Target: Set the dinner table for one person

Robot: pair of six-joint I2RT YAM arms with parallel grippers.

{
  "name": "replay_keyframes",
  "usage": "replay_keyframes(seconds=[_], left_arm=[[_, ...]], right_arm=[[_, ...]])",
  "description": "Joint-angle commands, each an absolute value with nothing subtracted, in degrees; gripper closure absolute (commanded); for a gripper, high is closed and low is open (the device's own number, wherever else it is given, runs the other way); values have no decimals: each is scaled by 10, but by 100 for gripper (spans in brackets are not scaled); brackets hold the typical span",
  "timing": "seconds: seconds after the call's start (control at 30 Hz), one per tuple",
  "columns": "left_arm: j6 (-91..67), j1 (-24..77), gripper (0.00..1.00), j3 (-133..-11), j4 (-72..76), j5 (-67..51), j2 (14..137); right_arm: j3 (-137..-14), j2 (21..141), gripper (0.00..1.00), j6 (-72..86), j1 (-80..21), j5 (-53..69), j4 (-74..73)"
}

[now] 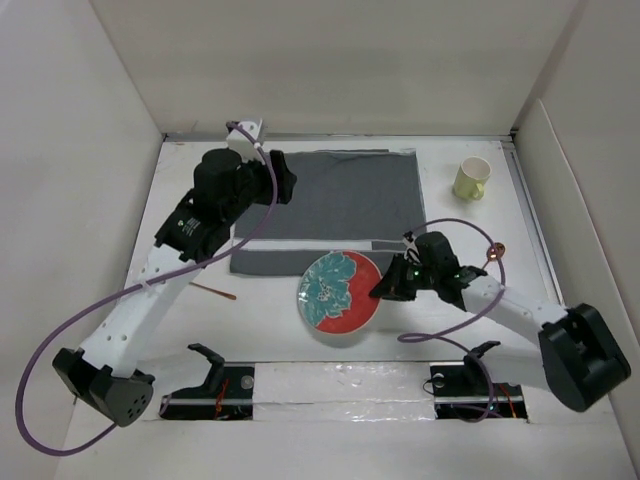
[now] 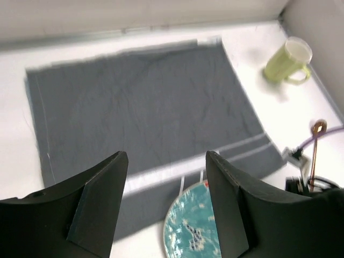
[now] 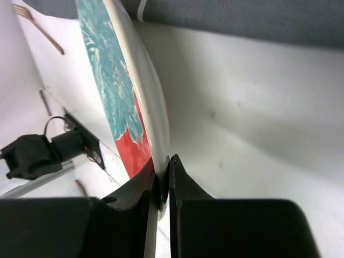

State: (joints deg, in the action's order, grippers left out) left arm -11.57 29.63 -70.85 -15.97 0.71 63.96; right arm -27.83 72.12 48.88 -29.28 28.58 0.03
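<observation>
Plate point(image 1: 340, 290) left of right end effector point(image 1: 388, 288), rim in its jaws, far edge over cloth point(image 1: 330, 200). Cloth under left end effector point(image 2: 166, 161), on table point(image 1: 560, 200). Mug point(image 1: 472, 178) behind-right of right end effector; fork point(image 1: 212, 291) far left.

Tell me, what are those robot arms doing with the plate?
The robot is setting a dinner table. Its right gripper is pinching the edge of the flowery red and teal plate, which is held up partly over the near edge of the grey cloth. The left gripper hangs open above the cloth, holding nothing. A yellow-green mug stands at the far right, and a fork lies left of the plate.
</observation>
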Motion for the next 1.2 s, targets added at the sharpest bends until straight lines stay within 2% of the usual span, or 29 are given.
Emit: replay_keyframes(seconds=[0.0, 0.1, 0.2, 0.4, 0.5, 0.7, 1.0, 1.07, 1.13, 1.17], left_arm=[[-101, 297, 43, -811, -175, 43, 683], [-108, 297, 43, -860, -169, 72, 714], [-117, 297, 42, -867, -152, 52, 731], [-154, 297, 43, -794, -127, 17, 713], [-161, 297, 43, -760, -123, 16, 698], [-166, 297, 42, -729, -121, 23, 679], [-171, 297, 42, -703, -114, 18, 679], [-174, 297, 42, -698, -113, 17, 679], [-178, 297, 42, -690, -112, 17, 680], [-178, 297, 42, -688, -111, 17, 680]], right_arm=[[-372, 643, 100, 461, -279, 303, -89], [-466, 665, 100, 466, -240, 351, -86], [-558, 750, 100, 467, -215, 373, -48], [-743, 969, 100, 500, -187, 388, 19], [-814, 1042, 100, 524, -187, 382, 32], [-867, 1115, 100, 559, -187, 375, 47], [-828, 1166, 100, 572, -187, 345, 62], [-820, 1172, 96, 563, -187, 336, 43], [-814, 1172, 77, 535, -187, 309, 3], [-813, 1172, 72, 534, -187, 308, 3]])
